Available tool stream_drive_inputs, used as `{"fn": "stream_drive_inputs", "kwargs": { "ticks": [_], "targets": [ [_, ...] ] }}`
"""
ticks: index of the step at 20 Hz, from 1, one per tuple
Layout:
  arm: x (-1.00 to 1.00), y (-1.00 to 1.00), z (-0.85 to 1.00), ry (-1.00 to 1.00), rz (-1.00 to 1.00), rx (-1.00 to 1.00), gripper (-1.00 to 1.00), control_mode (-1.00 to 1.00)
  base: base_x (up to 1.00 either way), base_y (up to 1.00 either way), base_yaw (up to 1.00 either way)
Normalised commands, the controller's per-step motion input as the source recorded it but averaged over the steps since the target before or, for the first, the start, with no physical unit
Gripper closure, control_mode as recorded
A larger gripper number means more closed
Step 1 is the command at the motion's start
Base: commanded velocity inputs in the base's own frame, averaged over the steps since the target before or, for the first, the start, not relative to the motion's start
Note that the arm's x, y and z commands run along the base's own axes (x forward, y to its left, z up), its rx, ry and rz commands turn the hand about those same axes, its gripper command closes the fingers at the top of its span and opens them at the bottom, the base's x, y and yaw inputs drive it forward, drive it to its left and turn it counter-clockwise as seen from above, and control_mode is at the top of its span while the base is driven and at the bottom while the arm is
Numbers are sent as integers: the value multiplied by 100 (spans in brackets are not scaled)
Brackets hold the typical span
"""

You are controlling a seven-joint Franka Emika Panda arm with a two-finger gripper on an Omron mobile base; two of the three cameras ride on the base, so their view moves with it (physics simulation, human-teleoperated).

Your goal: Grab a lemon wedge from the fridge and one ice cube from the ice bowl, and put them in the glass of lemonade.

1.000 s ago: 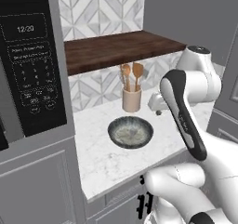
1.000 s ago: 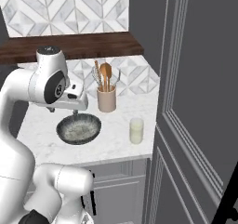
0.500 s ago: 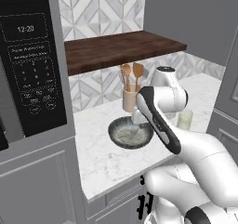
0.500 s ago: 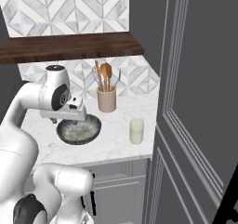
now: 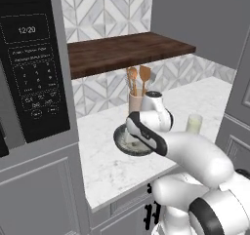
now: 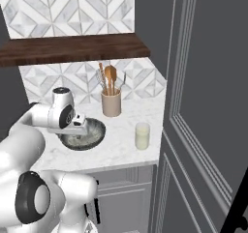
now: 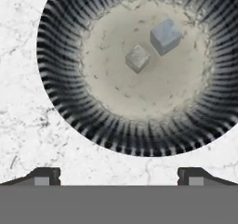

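Note:
The ice bowl [image 7: 65, 93], dark and ribbed with a pale speckled floor, lies straight below my gripper [image 7: 118, 175]. Two ice cubes rest inside it, a bluish one [image 7: 165, 35] and a paler one [image 7: 137, 58]. The gripper hangs above the bowl's near rim, open wide, with nothing between its fingers. From the base the bowl [image 5: 119, 139] [image 6: 99, 130] sits on the white marble counter, partly covered by my arm. The glass of lemonade [image 5: 194, 124] [image 6: 142, 136] stands to the bowl's right. The fridge [image 6: 208, 96] rises at the right with its doors shut, so the lemon wedge is hidden.
A beige crock with wooden spoons [image 5: 135, 100] [image 6: 111, 104] stands behind the bowl against the tiled wall. A dark wooden shelf [image 5: 127, 51] hangs low over the counter. A black microwave [image 5: 29, 73] bounds the left side.
My arm has come down above the ice bowl. The gripper has stayed open.

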Motion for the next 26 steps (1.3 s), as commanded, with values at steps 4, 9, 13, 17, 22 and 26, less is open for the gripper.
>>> {"fn": "stream_drive_inputs", "kwargs": {
  "ticks": [4,9,13,17,22,26],
  "targets": [
    [48,-2,-1,1,0,0,-100,-100,0,0,0],
    [44,0,0,8,0,0,-100,-100,0,0,0],
    [10,0,0,0,0,0,-100,-100,0,0,0],
    [0,0,-11,0,0,0,-100,-100,0,0,0],
    [16,-7,-4,-2,0,0,-100,-100,0,0,0],
    [34,0,7,-4,1,0,-100,-100,0,0,0]
  ]
}}
